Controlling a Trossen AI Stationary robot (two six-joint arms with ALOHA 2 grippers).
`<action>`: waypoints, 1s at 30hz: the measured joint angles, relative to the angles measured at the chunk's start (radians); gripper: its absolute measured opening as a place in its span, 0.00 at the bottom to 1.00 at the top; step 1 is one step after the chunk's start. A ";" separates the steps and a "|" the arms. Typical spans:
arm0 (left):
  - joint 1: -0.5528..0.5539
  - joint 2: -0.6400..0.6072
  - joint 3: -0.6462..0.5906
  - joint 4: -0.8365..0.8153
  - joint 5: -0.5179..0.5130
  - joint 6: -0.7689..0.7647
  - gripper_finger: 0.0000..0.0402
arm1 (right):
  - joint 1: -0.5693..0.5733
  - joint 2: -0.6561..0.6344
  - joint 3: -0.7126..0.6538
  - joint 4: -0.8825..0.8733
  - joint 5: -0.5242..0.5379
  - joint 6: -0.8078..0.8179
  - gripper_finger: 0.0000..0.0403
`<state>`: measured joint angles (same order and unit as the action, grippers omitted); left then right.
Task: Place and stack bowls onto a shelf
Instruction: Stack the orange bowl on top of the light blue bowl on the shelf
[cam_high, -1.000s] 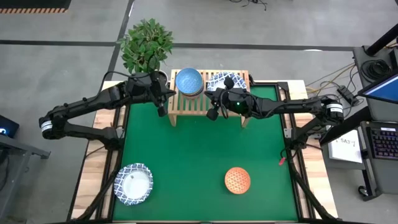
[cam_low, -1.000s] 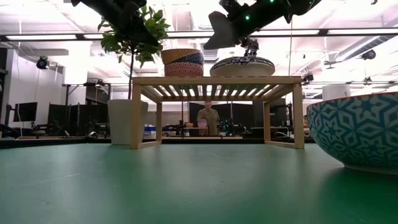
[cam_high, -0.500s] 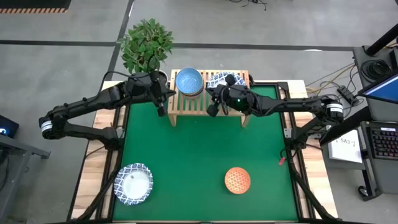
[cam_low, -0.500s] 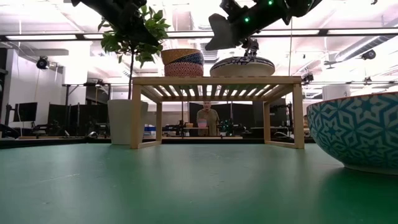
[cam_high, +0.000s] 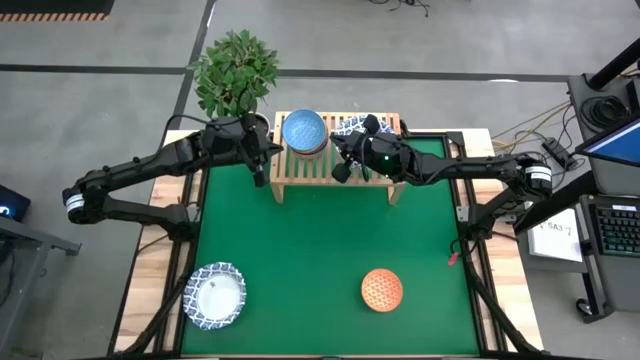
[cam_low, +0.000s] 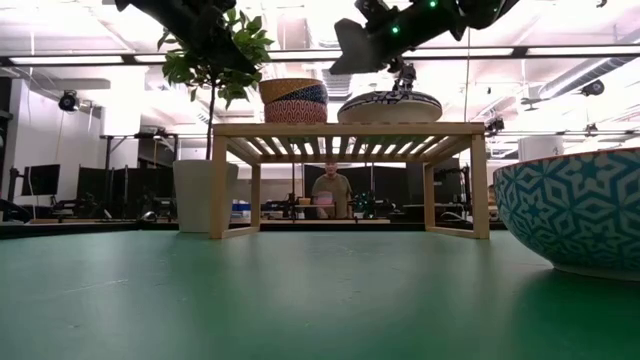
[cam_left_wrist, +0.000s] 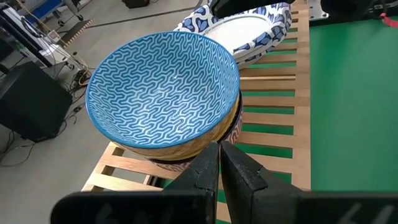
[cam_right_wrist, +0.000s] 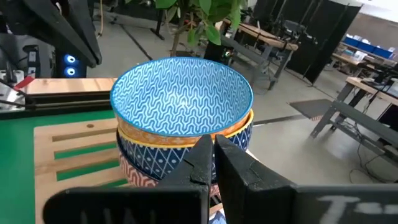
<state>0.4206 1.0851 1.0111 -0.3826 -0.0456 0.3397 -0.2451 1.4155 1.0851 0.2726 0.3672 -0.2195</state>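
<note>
The light-wood shelf (cam_high: 310, 168) stands at the table's far edge. On its left half several small bowls sit nested in a stack (cam_high: 304, 131), the light blue one on top (cam_left_wrist: 163, 93). Beside them on the slats rest wide white bowls with blue rims (cam_low: 390, 105). My left gripper (cam_left_wrist: 219, 149) is shut and hovers just left of the shelf (cam_high: 262, 172), slanting down toward the stack's base. My right gripper (cam_right_wrist: 212, 142) is shut and hangs level above the shelf's middle (cam_high: 340, 170), over the wide bowls and facing the stack.
A wide blue-rimmed bowl (cam_high: 214, 296) sits near the table's near left corner, an orange-red dotted bowl (cam_high: 381, 289) near the near right. A potted plant (cam_high: 235, 75) stands behind the shelf's left end. Green mat lies bare between the shelf and these bowls.
My right gripper has tipped up a little and edged toward the table's far edge above the shelf, staying shut. The bowls and the left arm have kept still.
</note>
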 joint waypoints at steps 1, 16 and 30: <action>0.000 0.000 0.000 0.000 0.000 0.000 0.00 | 0.000 0.000 0.000 0.002 0.000 0.000 0.02; 0.000 -0.001 0.001 -0.044 0.001 -0.050 0.00 | 0.008 -0.008 0.078 0.050 -0.051 0.005 0.02; -0.001 -0.018 0.001 -0.124 0.002 -0.091 0.00 | 0.212 -0.007 0.309 -0.612 -0.213 0.086 0.02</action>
<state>0.4194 1.0668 1.0119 -0.5066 -0.0433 0.2489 -0.0329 1.4082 1.3939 -0.3397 0.1539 -0.1338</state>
